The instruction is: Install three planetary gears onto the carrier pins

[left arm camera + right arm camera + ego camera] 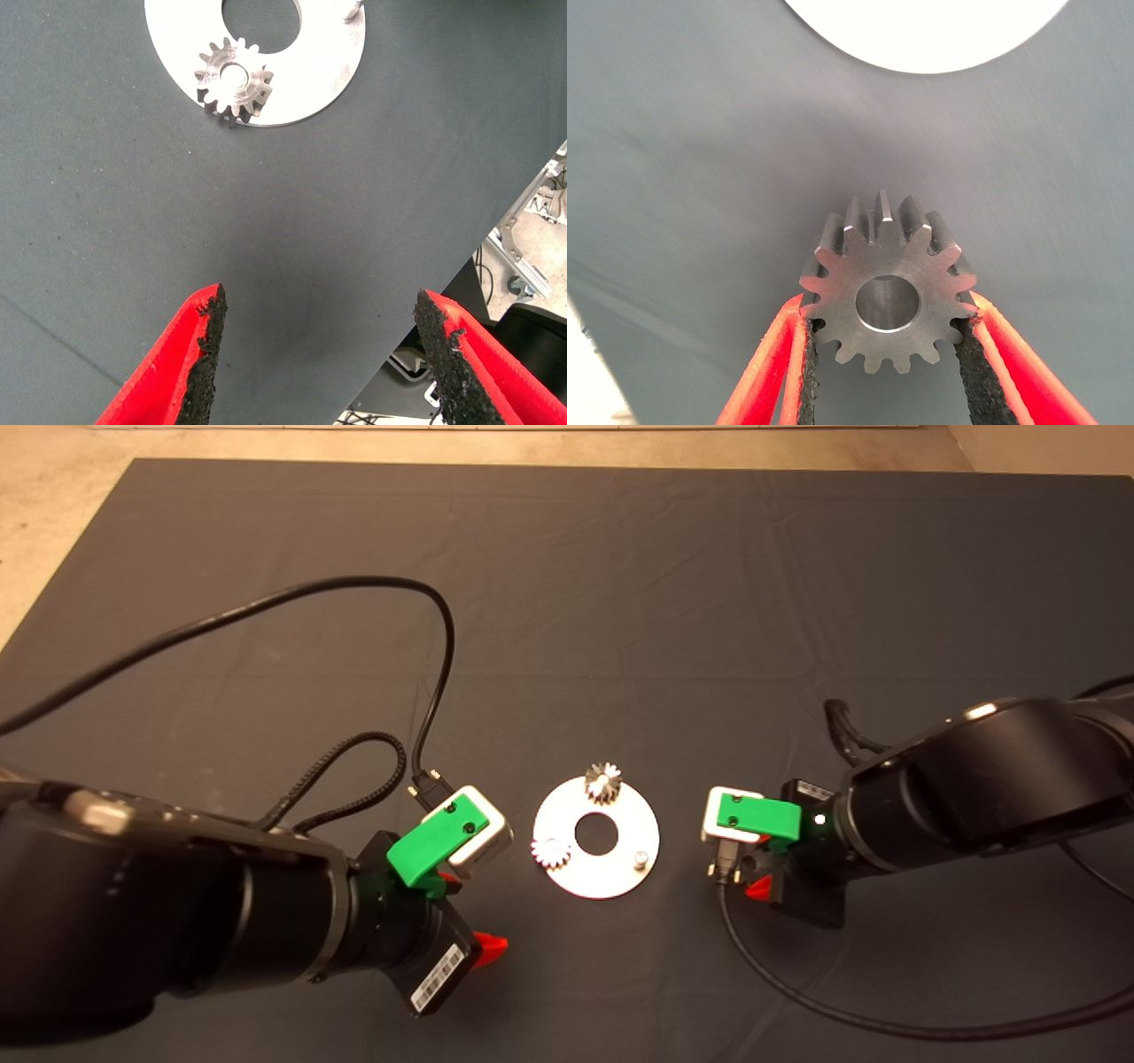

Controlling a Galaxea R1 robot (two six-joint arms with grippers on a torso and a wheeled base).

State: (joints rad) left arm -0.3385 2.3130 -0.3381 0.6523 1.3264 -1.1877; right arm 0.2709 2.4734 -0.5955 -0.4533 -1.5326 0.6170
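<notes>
Third gear in hand, one pin bare.

Left tool (319,354) partly open and empty near the plate's (620,872) left edge, parked clear to leave room. Two silvery toothed gears (549,853) (603,783) seated on the plate's left and far pins; near-right pin (639,858) unfilled. Right tool (886,354) just off the plate's right edge, clamped flank-to-flank on the last gear (886,292), bore unobstructed, probably for lowering over that pin.

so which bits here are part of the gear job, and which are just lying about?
Job:
- flat silver round carrier plate
- small toothed metal gear on the far pin
- pale toothed gear on the left-side pin
- bare silver pin
- grey steel gear, gripped by the right gripper
- left gripper, open beside the plate

Lying about:
- dark grey mat
- black cables
</notes>
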